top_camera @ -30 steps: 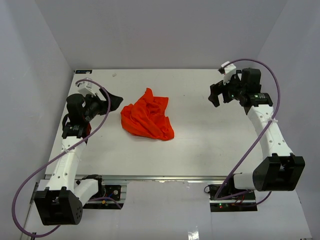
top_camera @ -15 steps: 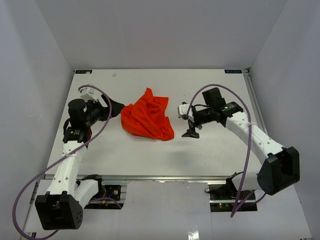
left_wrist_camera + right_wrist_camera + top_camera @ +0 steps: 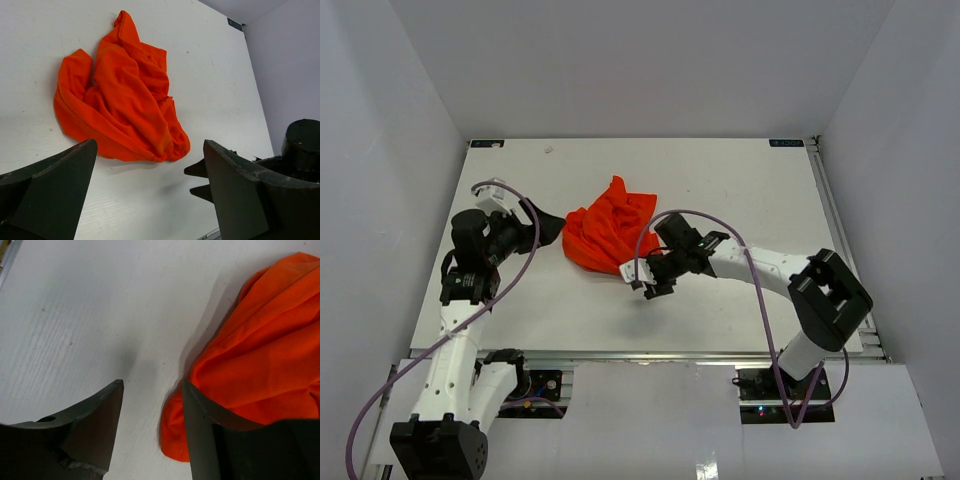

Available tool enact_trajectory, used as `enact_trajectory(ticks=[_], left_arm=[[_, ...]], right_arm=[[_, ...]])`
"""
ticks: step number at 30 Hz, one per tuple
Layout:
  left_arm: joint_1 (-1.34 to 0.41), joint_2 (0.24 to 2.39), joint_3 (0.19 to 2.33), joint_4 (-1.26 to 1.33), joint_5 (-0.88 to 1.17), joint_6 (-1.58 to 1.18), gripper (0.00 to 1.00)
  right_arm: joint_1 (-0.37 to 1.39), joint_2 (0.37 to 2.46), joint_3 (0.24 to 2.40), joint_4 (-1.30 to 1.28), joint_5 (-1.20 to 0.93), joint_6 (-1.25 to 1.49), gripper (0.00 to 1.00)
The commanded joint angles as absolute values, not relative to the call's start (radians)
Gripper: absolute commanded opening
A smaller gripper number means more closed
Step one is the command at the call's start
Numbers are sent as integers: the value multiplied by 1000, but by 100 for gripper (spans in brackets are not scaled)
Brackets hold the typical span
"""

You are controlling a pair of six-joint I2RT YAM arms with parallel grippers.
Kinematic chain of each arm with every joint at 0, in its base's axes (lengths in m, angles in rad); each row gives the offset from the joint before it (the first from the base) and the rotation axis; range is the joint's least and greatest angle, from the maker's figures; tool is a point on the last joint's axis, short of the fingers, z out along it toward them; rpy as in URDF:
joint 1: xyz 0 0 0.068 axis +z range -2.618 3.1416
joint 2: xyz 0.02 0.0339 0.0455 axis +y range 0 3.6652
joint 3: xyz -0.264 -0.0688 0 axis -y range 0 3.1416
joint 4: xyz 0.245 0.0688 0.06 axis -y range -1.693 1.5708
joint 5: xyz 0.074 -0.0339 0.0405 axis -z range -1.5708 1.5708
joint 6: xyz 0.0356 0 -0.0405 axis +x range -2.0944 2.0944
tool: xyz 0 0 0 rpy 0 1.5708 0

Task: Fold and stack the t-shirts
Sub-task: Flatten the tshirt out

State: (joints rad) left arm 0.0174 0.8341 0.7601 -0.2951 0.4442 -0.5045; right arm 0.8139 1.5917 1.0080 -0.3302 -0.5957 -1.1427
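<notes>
I am holding my right pincer (image 3: 647, 287) low at the near corner of the crumpled t-shirt (image 3: 610, 235), which is lying mid-table (image 3: 750, 190). Its jaws are standing partly apart, gripping nothing (cloth just beside one finger). My left pincer (image 3: 550, 222) is gaping wide, empty.

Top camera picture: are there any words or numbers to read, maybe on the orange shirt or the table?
No text can be read anywhere.
Bright orange-red fabric t-shirt: plain, no print.
Small dark label at the far right corner of the white table: too small to read, and blurred in the left wrist view too.
</notes>
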Motion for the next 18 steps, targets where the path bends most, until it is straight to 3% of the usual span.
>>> enact_trajectory(ticks=[1, 18], left_arm=[[17, 793, 750, -353, 419, -483, 98], [17, 798, 759, -390, 410, -446, 98]], right_arm=[[844, 1669, 1063, -203, -517, -1092, 55], [850, 1778, 1065, -92, -400, -1011, 49]])
